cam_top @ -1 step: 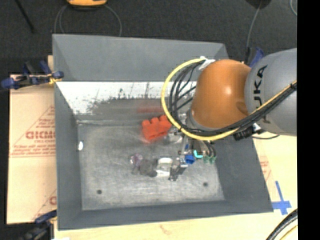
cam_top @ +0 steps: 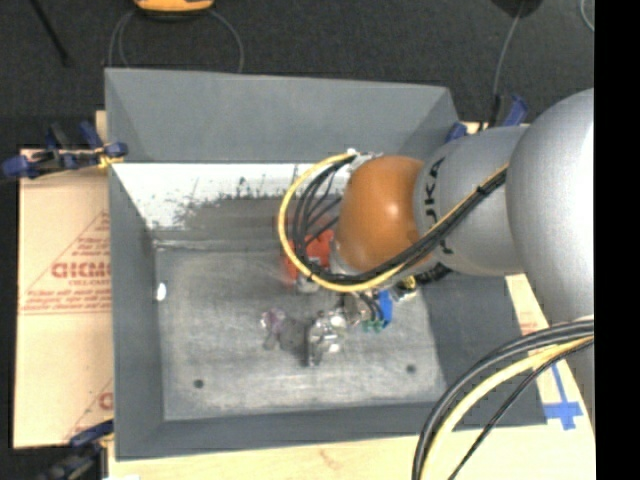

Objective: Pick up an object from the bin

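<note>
Grey arm (cam_top: 480, 208) bent low, jaws down — beside purple scrap (cam_top: 272, 323)

The end effector (cam_top: 322, 343) hangs low near the middle of the grey bin (cam_top: 200, 373). A small purplish thing (cam_top: 272, 323) lies just beside it at 9 o'clock. A red thing (cam_top: 318, 249) shows at 12 o'clock, partly hidden under the arm's orange cover (cam_top: 378, 213). A white scrap (cam_top: 160, 291) lies well apart at 9 o'clock.

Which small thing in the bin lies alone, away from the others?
The small white thing by the left wall; the purple thing, red thing and blue thing cluster mid-bin beside the arm.
</note>
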`<action>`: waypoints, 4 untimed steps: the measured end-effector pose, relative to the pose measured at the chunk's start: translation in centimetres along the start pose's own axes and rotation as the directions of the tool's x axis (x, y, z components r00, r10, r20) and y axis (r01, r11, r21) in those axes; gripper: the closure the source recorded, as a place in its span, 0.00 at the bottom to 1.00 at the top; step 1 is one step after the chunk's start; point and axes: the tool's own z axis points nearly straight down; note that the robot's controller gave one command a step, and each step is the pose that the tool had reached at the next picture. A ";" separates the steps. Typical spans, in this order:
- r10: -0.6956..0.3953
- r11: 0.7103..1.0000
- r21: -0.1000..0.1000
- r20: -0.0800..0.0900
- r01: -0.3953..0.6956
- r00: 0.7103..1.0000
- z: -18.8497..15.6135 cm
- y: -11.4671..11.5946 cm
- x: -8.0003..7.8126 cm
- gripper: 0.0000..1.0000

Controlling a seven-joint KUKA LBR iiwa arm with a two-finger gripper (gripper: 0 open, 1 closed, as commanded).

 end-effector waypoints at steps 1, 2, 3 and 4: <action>0.003 1.000 -0.001 0.006 -0.003 1.000 -0.5 0.0 -0.1 1.00; 0.051 0.999 -0.001 0.005 -0.051 0.999 -11.2 0.3 -5.0 1.00; -0.091 0.996 0.000 0.000 0.091 0.996 -14.9 1.5 -4.5 1.00; -0.041 0.999 -0.001 -0.008 0.041 0.999 -14.4 0.2 -1.8 1.00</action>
